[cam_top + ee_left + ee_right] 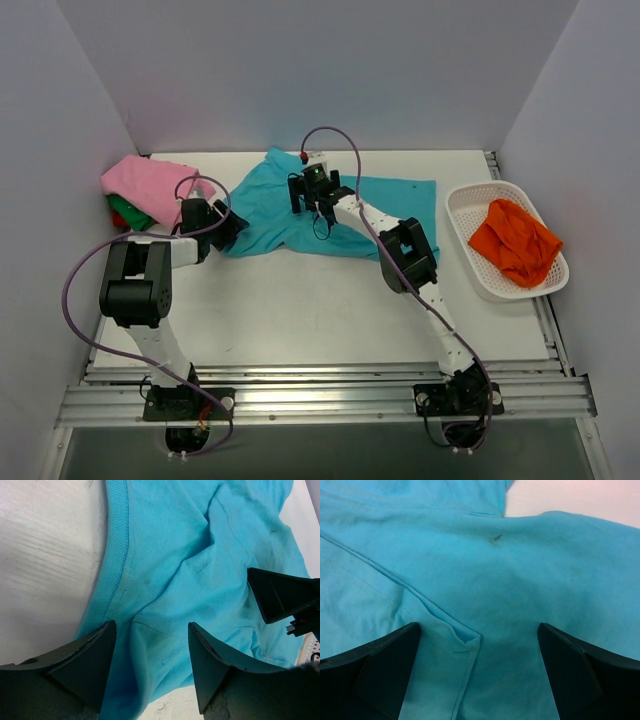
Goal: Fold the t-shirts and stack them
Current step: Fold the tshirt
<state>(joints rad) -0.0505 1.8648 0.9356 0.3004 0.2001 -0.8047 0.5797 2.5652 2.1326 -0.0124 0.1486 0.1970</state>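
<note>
The teal t-shirt (300,212) lies spread and rumpled on the white table at the back middle. My left gripper (232,226) is open at the shirt's left edge near the ribbed collar (111,565), its fingers either side of a cloth fold (152,655). My right gripper (317,196) is open over the shirt's upper middle, its fingers wide either side of a hemmed corner (465,640). A pink t-shirt (150,186) lies on top of green (128,211) and red ones at the back left. An orange t-shirt (515,241) lies in the basket.
The white lattice plastic basket (465,215) stands at the right edge of the table. White walls close in the left, back and right. The table (300,300) runs forward to the metal rails by the arm bases. The right gripper's finger (285,596) shows in the left wrist view.
</note>
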